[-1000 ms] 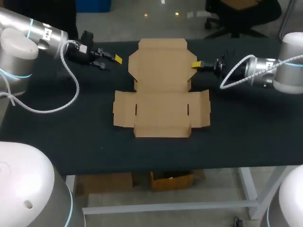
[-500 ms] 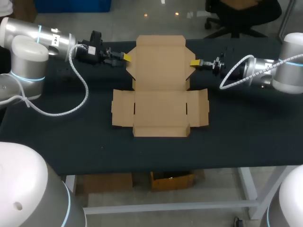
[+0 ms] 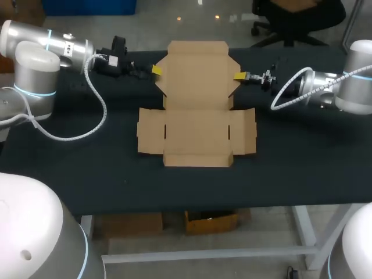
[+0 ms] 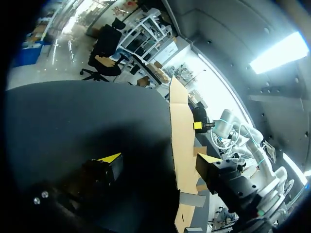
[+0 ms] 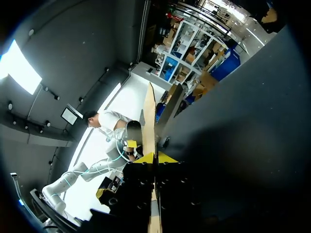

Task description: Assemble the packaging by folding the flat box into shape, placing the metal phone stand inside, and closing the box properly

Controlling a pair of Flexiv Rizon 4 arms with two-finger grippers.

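A flat brown cardboard box blank [image 3: 196, 125] lies opened out on the dark bench [image 3: 87, 168]. Its long axis runs from the near side of the bench towards the far side. The wide section with side flaps is nearest. The narrower lid panel, with its cut-off corners, points away towards the far edge. The left arm [image 3: 40, 49] comes in beside the lid panel's left edge, and the right arm [image 3: 337, 87] beside its right edge, so the two face each other across that panel. The left jaws are spread wide. In the left wrist view one yellow fingertip [image 4: 111, 158] sits over bare bench, well clear of the cardboard. The other [image 4: 205, 160] is on the far side of the panel, which is seen nearly edge-on [image 4: 181, 145] and passes between them without being pinched. From above, a yellow tip [image 3: 156, 70] sits just at the lid panel's left corner. The right jaws are pressed together on the panel's right edge. In the right wrist view the thin cardboard edge [image 5: 149, 116] runs straight out from between the two yellow tips [image 5: 167, 158], which touch it from both sides. Whether the lid panel is tilted off the bench cannot be told for certain.
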